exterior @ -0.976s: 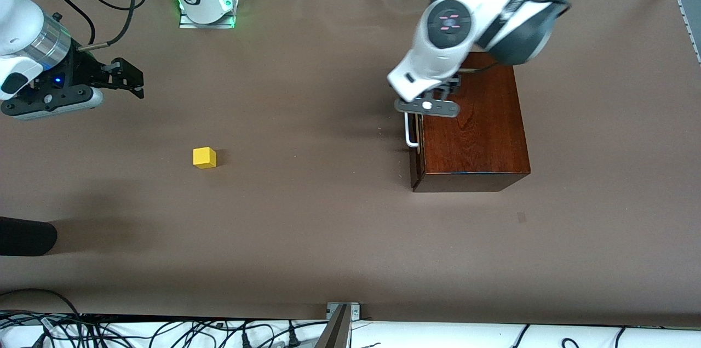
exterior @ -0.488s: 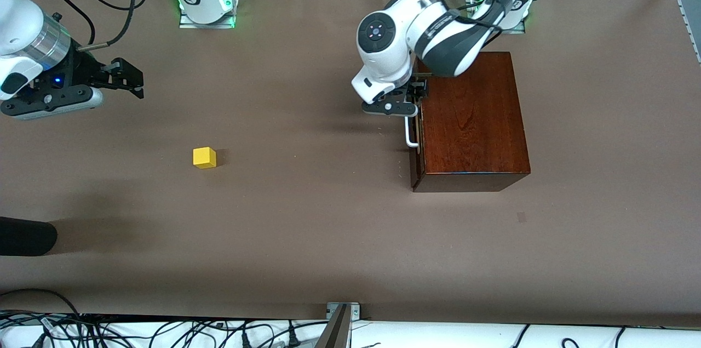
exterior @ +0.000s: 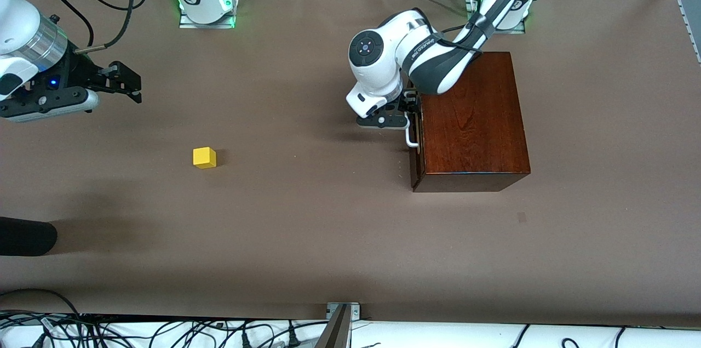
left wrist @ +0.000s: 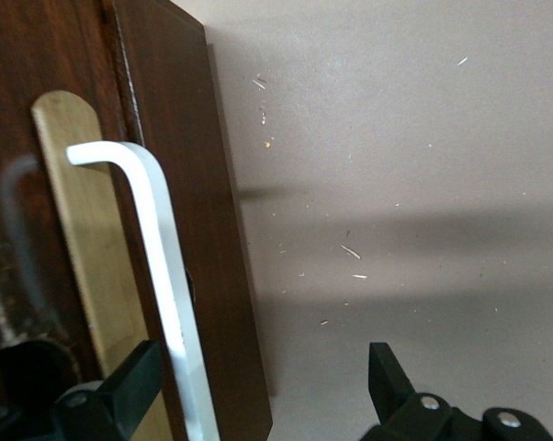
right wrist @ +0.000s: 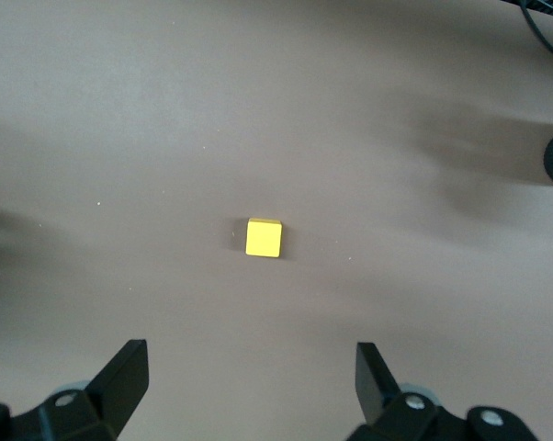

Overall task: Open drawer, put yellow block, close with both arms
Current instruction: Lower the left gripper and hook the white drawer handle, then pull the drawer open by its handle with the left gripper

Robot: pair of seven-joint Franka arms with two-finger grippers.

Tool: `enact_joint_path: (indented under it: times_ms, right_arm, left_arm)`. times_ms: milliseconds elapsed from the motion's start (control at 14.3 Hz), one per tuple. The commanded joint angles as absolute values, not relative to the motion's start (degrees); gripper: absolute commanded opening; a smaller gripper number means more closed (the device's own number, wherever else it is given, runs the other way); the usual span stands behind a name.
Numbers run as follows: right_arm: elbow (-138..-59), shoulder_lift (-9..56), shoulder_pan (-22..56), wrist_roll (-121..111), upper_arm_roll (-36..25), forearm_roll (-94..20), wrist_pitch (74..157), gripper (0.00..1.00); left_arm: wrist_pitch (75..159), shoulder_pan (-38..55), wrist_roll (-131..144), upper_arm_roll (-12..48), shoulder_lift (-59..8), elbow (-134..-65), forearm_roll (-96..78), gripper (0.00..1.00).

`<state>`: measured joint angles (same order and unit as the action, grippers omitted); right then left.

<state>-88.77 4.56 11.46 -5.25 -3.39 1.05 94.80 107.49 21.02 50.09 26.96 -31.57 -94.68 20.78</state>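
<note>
Lower now than a second ago, the left arm (exterior: pixel 432 55) has brought the left gripper (exterior: pixel 404 113) down to the drawer (exterior: pixel 416 142) front of the wooden box (exterior: pixel 473 118), jaws spread either side of the white handle (left wrist: pixel 171 285). Over at the right arm's end, the right gripper (exterior: pixel 127 84) waits above the table (exterior: pixel 306 216), jaws wide. Yellow block (exterior: pixel 204 157) sits alone, well apart from the box.

Brown table (exterior: pixel 306 238) — yellow block (exterior: pixel 204 157), mahogany box (exterior: pixel 472 120) resting on it
</note>
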Motion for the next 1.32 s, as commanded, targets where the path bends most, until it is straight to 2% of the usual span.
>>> enact_joint_path:
  times_ms: [0, 1254]
  right_arm:
    - [-88.1, 5.1, 10.9, -5.1, -3.3, 0.7, 95.4, 1.00]
    - [-87.9, 5.2, 11.0, -5.4, -3.3, 0.7, 95.8, 1.00]
  left_arm:
    - [107.5, 21.8, 51.9, 26.9, -32.3, -94.0, 22.7, 1.00]
    - [116.5, 25.2, 57.4, 27.0, -35.3, -93.3, 22.3, 1.00]
